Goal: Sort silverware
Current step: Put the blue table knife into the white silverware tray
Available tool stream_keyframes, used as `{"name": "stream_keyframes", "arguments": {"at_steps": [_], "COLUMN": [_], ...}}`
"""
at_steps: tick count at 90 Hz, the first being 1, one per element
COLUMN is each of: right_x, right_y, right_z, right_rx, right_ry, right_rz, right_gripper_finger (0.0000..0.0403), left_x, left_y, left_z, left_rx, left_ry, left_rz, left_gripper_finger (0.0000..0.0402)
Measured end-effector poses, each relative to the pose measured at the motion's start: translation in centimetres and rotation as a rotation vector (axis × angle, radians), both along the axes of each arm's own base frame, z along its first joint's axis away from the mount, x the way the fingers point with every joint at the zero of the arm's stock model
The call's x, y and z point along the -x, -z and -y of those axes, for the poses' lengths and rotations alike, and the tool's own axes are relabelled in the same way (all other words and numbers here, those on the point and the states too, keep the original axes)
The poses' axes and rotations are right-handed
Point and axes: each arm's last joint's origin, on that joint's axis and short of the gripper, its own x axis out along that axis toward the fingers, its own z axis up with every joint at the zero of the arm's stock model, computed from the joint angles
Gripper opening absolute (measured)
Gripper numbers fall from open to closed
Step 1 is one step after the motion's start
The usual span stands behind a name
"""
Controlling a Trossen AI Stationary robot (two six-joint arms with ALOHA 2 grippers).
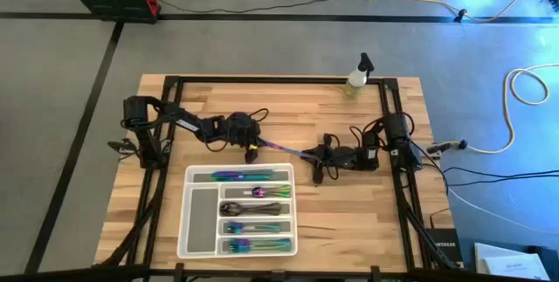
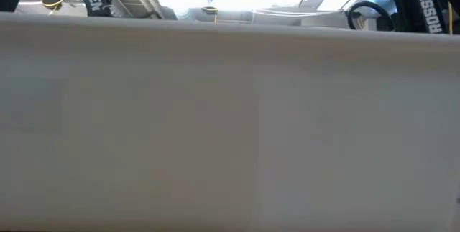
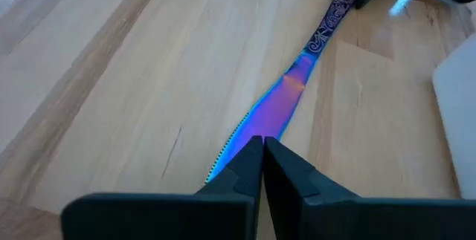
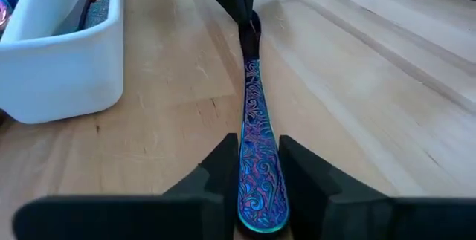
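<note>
Left gripper pinched tight on the blade tip of a slim iridescent purple-teal knife with a serrated edge and an engraved scrollwork handle; fingers meet over the steel with no gap showing. Right gripper clamps the same knife at the handle end, one finger on each side of the patterned grip. In the high view the knife spans between the two grippers, left gripper and right gripper, low over the light wooden slatted surface, just behind the translucent white compartment tray. Whether it rests on the wood or hangs just clear cannot be told. The tray already carries other silverware in its slots, iridescent pieces and dark ones; its white wall shows near the right wrist camera. Small spray bottle stands well apart at the far edge. Low view is blocked by a pale wall, nothing useful there. Judgement: this looks like a hand-over or a two-handed re-grip. To do it well, only one gripper should let go, and only once the other's hold is sure; a tip pinch is weak, so the handle grip looks the better one to keep. Then carry level to the slot holding like pieces, long axis lined with the slot, and lower before releasing.
</note>
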Motion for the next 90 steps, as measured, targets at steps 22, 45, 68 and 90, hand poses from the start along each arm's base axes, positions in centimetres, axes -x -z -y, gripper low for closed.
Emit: {"name": "stream_keyframes", "arguments": {"at_steps": [22, 45, 68, 90], "right_x": [0.0, 0.0, 0.0, -0.9], "right_y": [-0.2, -0.4, -1.0, -3.7], "right_z": [0.1, 0.2, 0.5, 0.3], "right_rx": [0.010, 0.015, 0.043, 0.017], "right_ry": [0.022, 0.050, 0.117, 0.081], "right_rz": [0.028, 0.045, 0.086, 0.224], "right_gripper_finger": [0.0061, 0.0061, 0.0061, 0.0060], "left_x": [0.3, 0.6, 1.3, 2.6], "left_y": [-3.4, -8.9, -12.5, -14.5], "left_z": [0.8, 1.3, 3.1, 4.9], "left_rx": [0.099, 0.043, -0.066, -0.142], "left_ry": [0.079, 0.092, 0.049, 0.061], "left_rz": [0.103, 0.319, 0.439, 0.457], "left_gripper_finger": [0.0000, 0.0000, 0.0000, 0.0000]}}
